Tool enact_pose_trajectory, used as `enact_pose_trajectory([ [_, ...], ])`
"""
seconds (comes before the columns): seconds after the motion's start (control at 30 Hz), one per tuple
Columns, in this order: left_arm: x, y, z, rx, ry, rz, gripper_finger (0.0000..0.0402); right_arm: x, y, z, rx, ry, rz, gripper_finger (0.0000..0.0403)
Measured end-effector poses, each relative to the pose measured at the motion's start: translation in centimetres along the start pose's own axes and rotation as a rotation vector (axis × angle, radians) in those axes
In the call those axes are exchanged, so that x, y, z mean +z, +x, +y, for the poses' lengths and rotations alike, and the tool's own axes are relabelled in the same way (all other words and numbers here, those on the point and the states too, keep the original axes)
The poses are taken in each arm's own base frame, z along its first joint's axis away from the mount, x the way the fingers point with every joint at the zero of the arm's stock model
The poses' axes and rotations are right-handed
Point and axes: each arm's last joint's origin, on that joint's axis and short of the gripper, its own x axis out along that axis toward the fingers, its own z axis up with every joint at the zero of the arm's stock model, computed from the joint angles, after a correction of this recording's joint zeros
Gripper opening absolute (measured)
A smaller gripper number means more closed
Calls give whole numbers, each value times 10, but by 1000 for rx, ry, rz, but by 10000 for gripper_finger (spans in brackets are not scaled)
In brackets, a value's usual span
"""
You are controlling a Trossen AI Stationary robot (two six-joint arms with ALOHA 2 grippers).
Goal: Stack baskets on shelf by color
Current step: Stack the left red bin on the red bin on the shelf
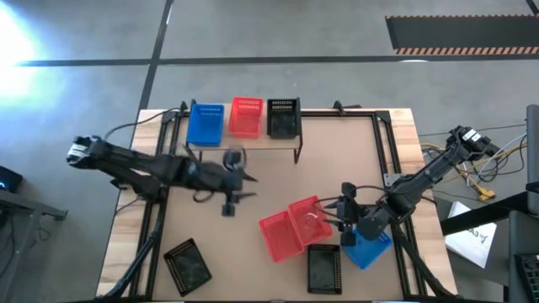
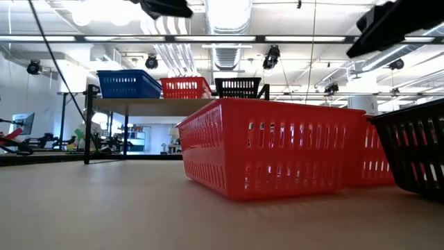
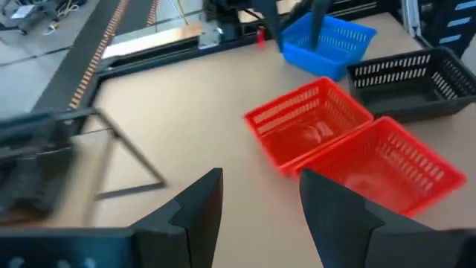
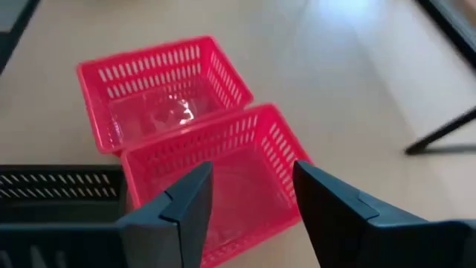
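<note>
Red baskets (image 1: 290, 225): light, springy mesh; we'd pinch rim wall. Right hand (image 1: 344, 212) open, empty, beside them. Left hand (image 1: 229, 172) open, empty.

On the shelf (image 1: 244, 143) at the table's (image 1: 253, 202) far edge stood three baskets (image 1: 245, 117) in a row, side by side. Before the shelf, over bare table, hung the left gripper (image 1: 229, 181). Nearer the front, right of centre, lay two baskets (image 1: 292, 225) touching side to side. Just right of them lay another (image 1: 368, 247), under the right gripper (image 1: 347, 220). Before that pair sat one more (image 1: 324, 268). At the front left corner lay a lone basket (image 1: 187, 263).
</note>
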Motion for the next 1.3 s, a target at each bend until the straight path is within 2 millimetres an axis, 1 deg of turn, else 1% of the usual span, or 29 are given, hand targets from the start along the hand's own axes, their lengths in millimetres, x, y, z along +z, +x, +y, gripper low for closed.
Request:
enact_pose_trajectory([
  [0.23, -11, 67, -62, -80, -77, -20, 163, -14, 16, 9, -25, 20, 60, 175],
  [0.3, -12, 83, -76, -94, -138, 4, 163, -17, 21, 13, -31, 26, 76, 171],
  [0.4, -13, 101, -91, -123, -233, 63, 163, -22, 25, 17, -40, 25, 97, 164],
  [0.53, -23, 122, -103, -209, -316, 178, 163, -29, 29, 24, -100, -7, 77, 156],
  [0.6, -30, 128, -102, -195, -313, 249, 163, -31, 31, 26, -155, -24, 46, 152],
  [0.7, -41, 136, -94, -153, -304, 341, 163, -33, 35, 28, -231, -42, -1, 145],
  [0.8, -52, 139, -83, -105, -299, 432, 163, -34, 41, 31, -280, -44, -38, 140],
  [0.87, -58, 136, -75, -65, -287, 504, 163, -36, 45, 33, -302, -48, -52, 137],
  [1.0, -62, 121, -59, 56, -230, 630, 163, -41, 53, 36, -324, -69, -41, 131],
  [1.17, -45, 90, -41, 262, -98, 672, 163, -46, 59, 38, -344, -85, -37, 125],
  [1.23, -38, 76, -35, 319, -75, 661, 163, -46, 60, 39, -341, -80, -42, 123],
  [1.3, -30, 63, -30, 335, -88, 616, 163, -45, 59, 39, -340, -78, -43, 121],
])
